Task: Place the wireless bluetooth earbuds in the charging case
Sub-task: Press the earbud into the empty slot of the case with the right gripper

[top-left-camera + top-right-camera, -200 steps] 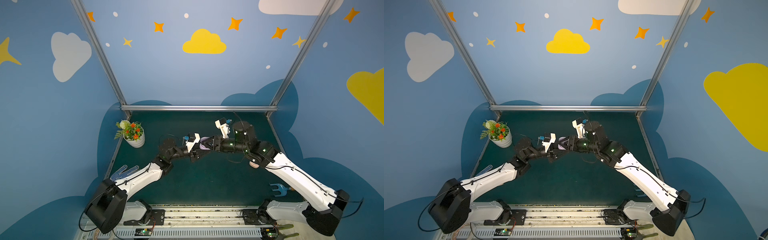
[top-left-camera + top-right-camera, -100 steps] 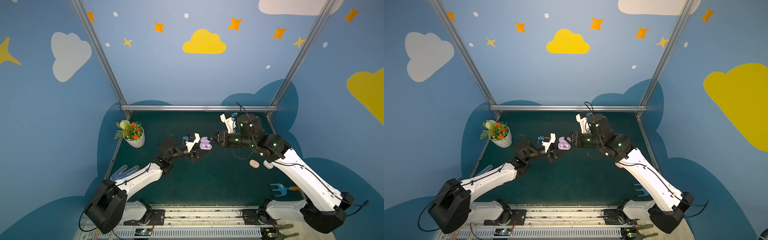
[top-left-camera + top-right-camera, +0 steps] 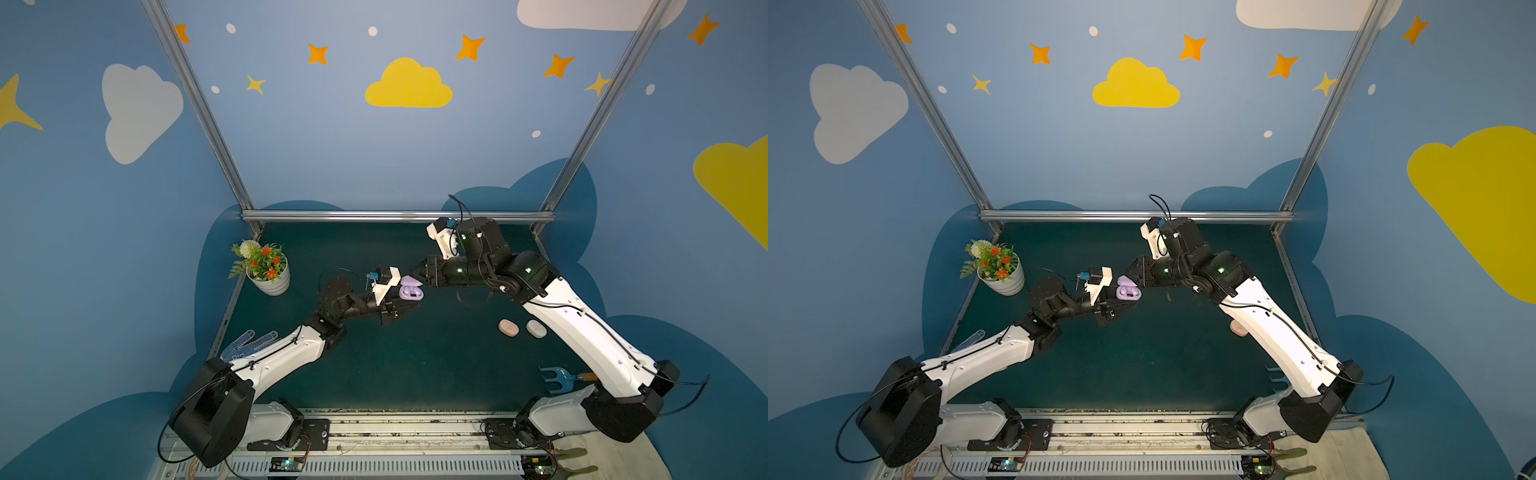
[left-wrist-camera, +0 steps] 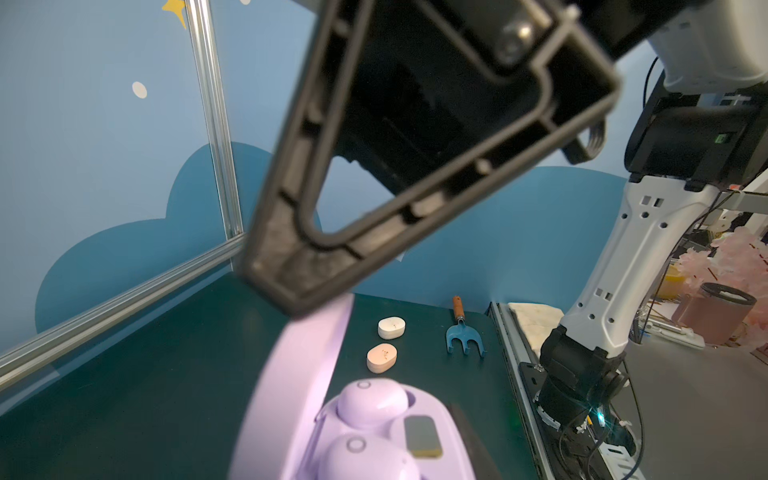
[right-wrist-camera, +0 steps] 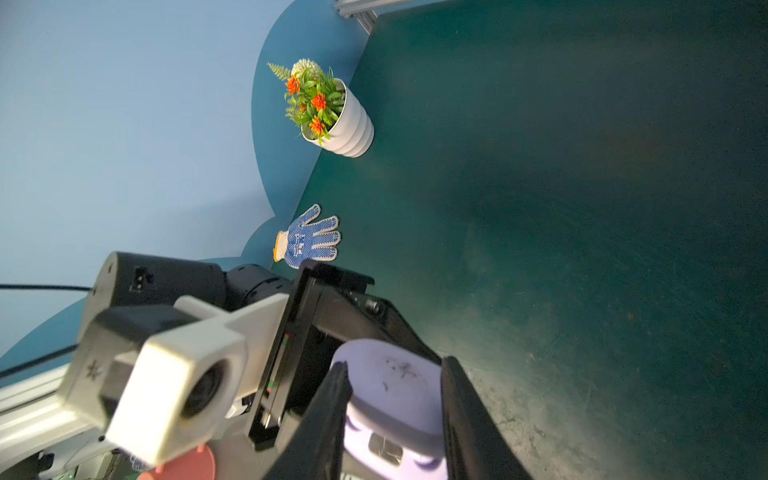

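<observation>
The lavender charging case hangs above the mat with its lid open. My left gripper is shut on its base. Two lavender wireless bluetooth earbuds sit in the case's wells. My right gripper is at the lid's upper edge. Its fingers stand apart on either side of the lid, very close to its edges. I cannot tell whether they press on it.
A peach case and a white case lie shut on the mat under the right arm. A blue hand fork lies at front right. A flower pot and a dotted glove are at left.
The right gripper drew back from the case, then came in again onto the lid's edge with its jaws narrower. The left gripper has held the case still.
</observation>
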Motion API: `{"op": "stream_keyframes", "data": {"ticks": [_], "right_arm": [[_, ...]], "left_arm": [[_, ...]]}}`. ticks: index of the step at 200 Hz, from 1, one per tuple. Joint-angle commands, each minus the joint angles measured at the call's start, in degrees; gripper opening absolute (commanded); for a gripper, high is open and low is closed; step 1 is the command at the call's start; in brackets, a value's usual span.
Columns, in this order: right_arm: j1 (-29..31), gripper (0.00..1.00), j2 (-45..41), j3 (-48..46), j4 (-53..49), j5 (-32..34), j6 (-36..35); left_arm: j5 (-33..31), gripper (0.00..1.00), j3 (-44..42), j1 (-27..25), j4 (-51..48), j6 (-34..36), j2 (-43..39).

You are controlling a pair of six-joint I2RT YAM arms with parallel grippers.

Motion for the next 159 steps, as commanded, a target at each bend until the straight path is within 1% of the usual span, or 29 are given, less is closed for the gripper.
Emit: {"op": "stream_keyframes", "data": {"ticks": [1,37,47,59,90,100,127,159], "right_arm": [[2.24,0.35,-1.71,-3.64,-2.87,0.3,2.11],[3.53,0.36,-2.33,-4.18,-4.49,2.44,3.96],[3.44,0.39,-2.03,-3.34,-5.38,2.95,4.3],[2.95,0.46,-1.48,-2.08,-6.82,3.16,5.02],[0.28,0.65,-0.08,-0.56,-8.83,-0.79,6.02],[-0.36,0.68,0.23,-0.77,-8.84,-2.37,6.19],[-1.02,0.74,1.13,-1.64,-7.63,-6.11,6.5],[-0.88,0.76,2.32,-2.09,-6.7,-8.73,7.21]], "left_arm": [[-0.12,0.2,0.2,-0.23,2.75,1.34,-1.15],[-0.04,0.2,0.31,-0.18,2.47,1.41,-0.83],[0.14,0.2,0.39,-0.19,1.98,1.77,-0.79],[0.56,0.2,0.76,-0.19,0.31,2.81,-0.84],[-0.18,0.2,1.5,-0.88,-5.68,7.29,-2.35],[-0.48,0.2,1.85,-1.16,-7.45,8.49,-2.69],[-0.67,0.2,2.07,-1.59,-8.86,9.68,-3.0],[-0.8,0.2,2.43,-2.04,-10.07,10.61,-2.93]]}}
